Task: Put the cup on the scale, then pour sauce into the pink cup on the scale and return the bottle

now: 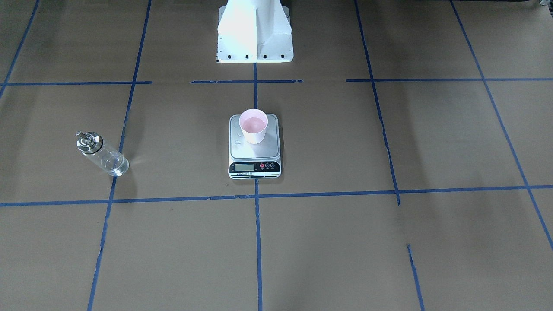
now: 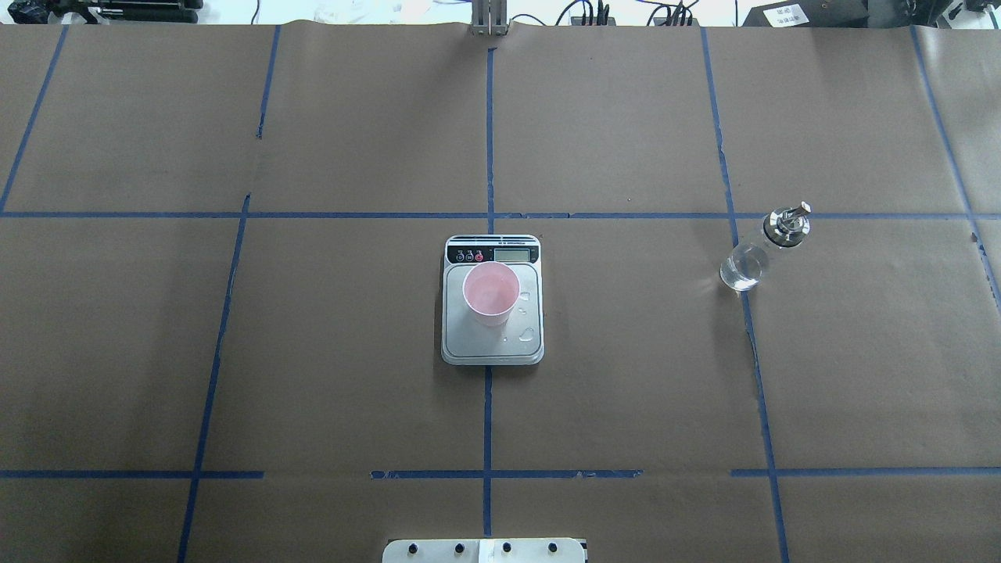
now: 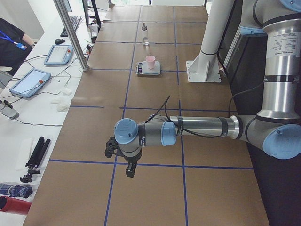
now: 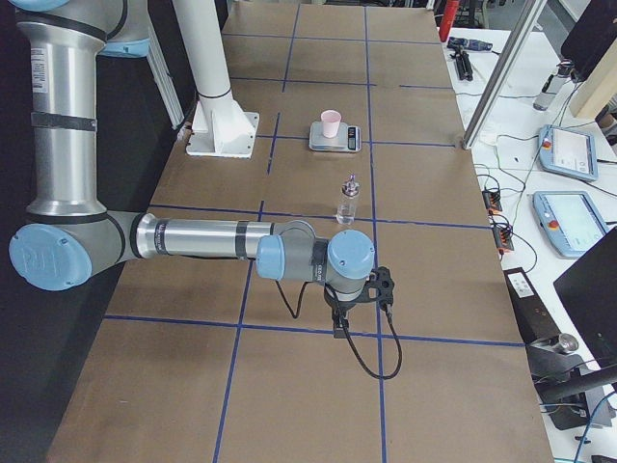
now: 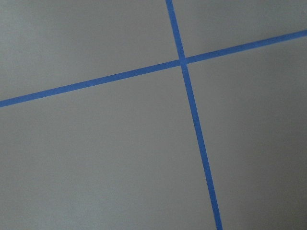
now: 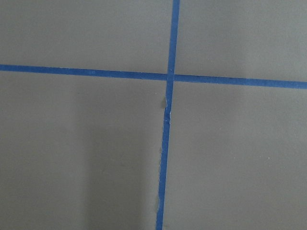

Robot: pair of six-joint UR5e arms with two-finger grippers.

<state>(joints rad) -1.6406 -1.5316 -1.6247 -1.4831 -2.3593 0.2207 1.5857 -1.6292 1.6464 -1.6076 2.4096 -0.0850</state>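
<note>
On the table (image 2: 313, 352), drops (image 2: 527, 335) beside the cup (image 2: 490, 293) could skew the scale (image 2: 493, 353). I cannot tell how my left gripper (image 3: 129, 170) and right gripper (image 4: 339, 326) stand.

Left arm (image 3: 202, 126), right arm (image 4: 198, 237): silver tube links, grey joints, pale blue joint caps (image 3: 126, 131). One cap bore pale logo (image 4: 37, 258). Black bands (image 4: 63, 121) ringed upright links. Black cable (image 3: 162, 106) looped along forearm. Left end effector (image 3: 129, 172), right end effector (image 4: 339, 330) were small, black. White pedestal (image 1: 255, 30) had dark bolts (image 1: 247, 56) along flange.

Cup (image 2: 490, 293) on scale (image 2: 491, 348), mid-table (image 2: 313, 352); bottle (image 2: 758, 252) upright, well apart, to robot's right
</note>
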